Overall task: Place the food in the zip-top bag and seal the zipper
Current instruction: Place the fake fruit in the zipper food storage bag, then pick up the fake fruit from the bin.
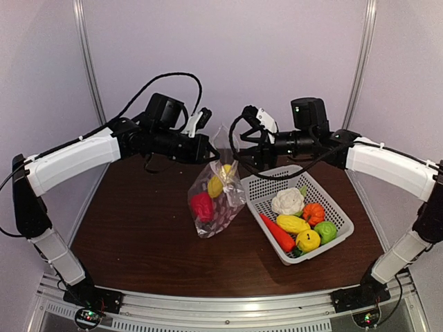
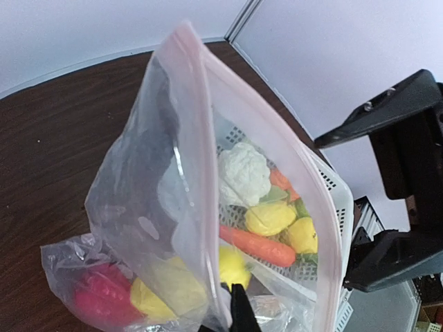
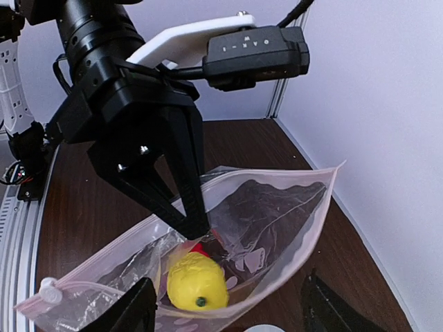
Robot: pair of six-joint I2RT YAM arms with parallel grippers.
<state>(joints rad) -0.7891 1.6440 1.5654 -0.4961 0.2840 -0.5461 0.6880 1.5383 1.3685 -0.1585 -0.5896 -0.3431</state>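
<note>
Surface: dark brown wood-grain table [image 1: 131,235], enclosed by plain pale walls [image 1: 277,48] with metal corner posts [image 1: 88,69].

Reference: the white perforated basket [image 1: 332,207], set on the table.

- Held in the basket: cauliflower [image 1: 287,200], pumpkin [image 1: 313,212], green apple [image 1: 326,232], carrot [image 1: 277,233] and two basket lemons [image 1: 292,223].
- The zip-top bag [image 1: 225,207] is hung just left of the basket, mouth up and spread open. Its lower end appears to rest on the table.
- A red pepper [image 1: 202,206] and a bagged lemon [image 3: 197,280] are seen inside it.
- The left gripper [image 3: 192,225], up and left of the basket, is clamped on the bag's rim.
- The right gripper [image 1: 240,153], above the basket's far left corner, is spread wide. Contact with the bag cannot be told.
- The white slider [image 3: 48,290] sits at one end of the zipper [image 3: 104,266].

Limits: in the left wrist view the basket's contents are blurred through the film. That gripper's own fingers are cut off at the frame's bottom edge. The bag's bottom is cut off in the right wrist view.
</note>
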